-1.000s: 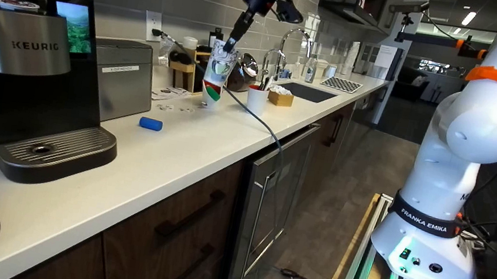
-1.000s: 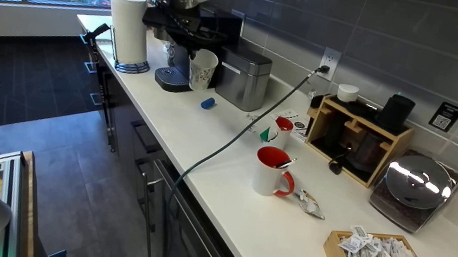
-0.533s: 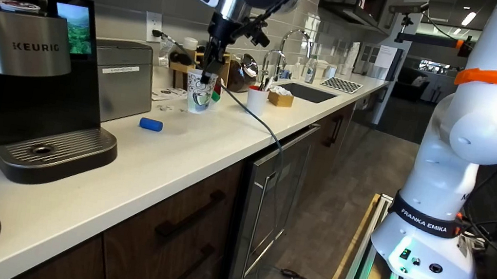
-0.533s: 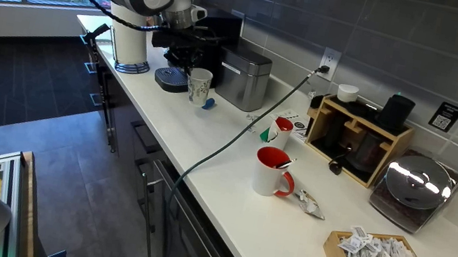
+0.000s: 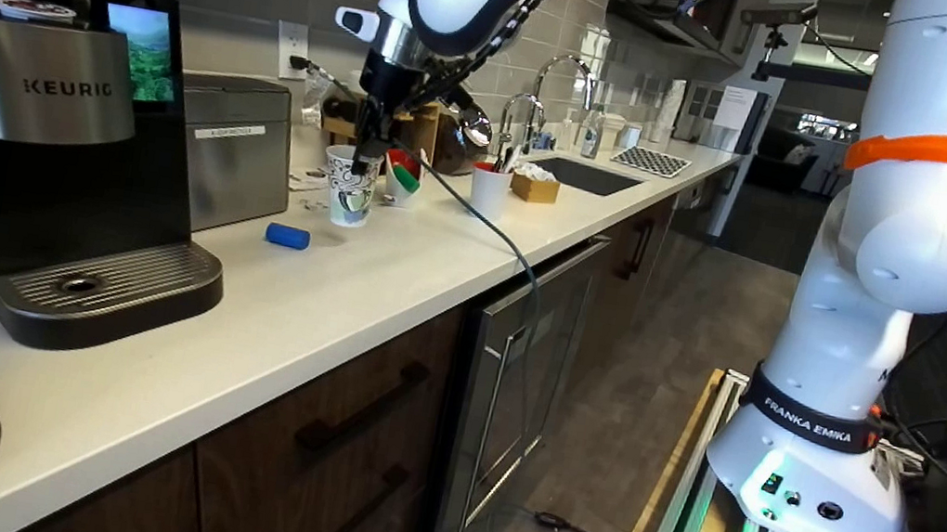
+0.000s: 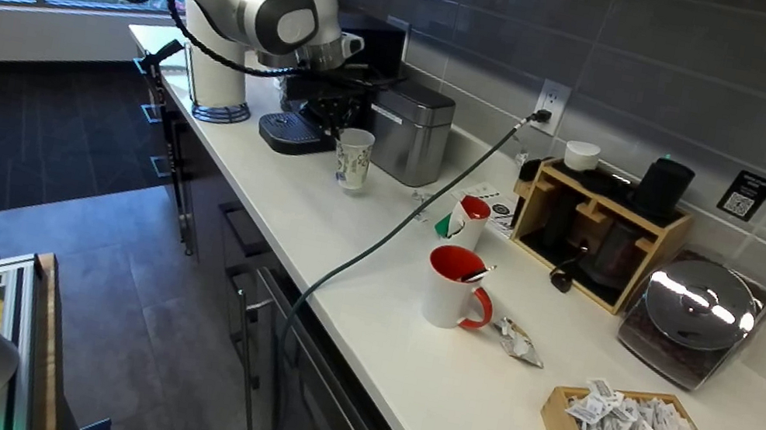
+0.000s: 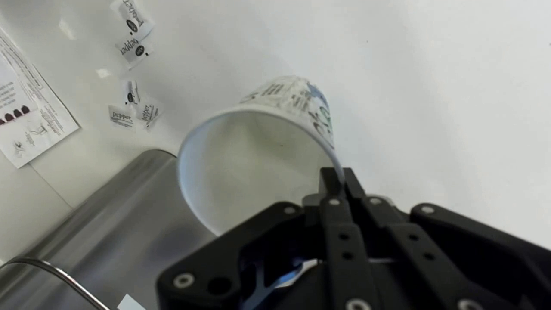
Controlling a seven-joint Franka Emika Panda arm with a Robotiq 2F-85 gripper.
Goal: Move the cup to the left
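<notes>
The cup [image 5: 347, 198] is a white paper cup with dark swirls and bluish print, upright or nearly so in both exterior views. My gripper [image 7: 342, 181] is shut on its rim, one finger inside the wall and one outside, as the wrist view shows. In that view I look down into the cup [image 7: 254, 159], which holds nothing that I can make out. From an exterior view the cup [image 6: 353, 159] hangs low in front of the metal box, and my gripper [image 6: 337, 126] is partly hidden behind it. Whether its base touches the counter I cannot tell.
A blue cylinder [image 5: 287, 236] lies beside the coffee machine [image 5: 77, 89]. Close by stand a metal box [image 5: 237, 151] and a red-rimmed mug [image 6: 468, 222]. Another red-lined mug [image 6: 443, 297] holds utensils. A cable [image 6: 377, 246] crosses the counter. Pepper packets [image 7: 122, 117] lie near the box.
The cup has come down toward the counter with my gripper holding its rim throughout. It has straightened and moved nearer the blue cylinder, which it now hides in an exterior view.
</notes>
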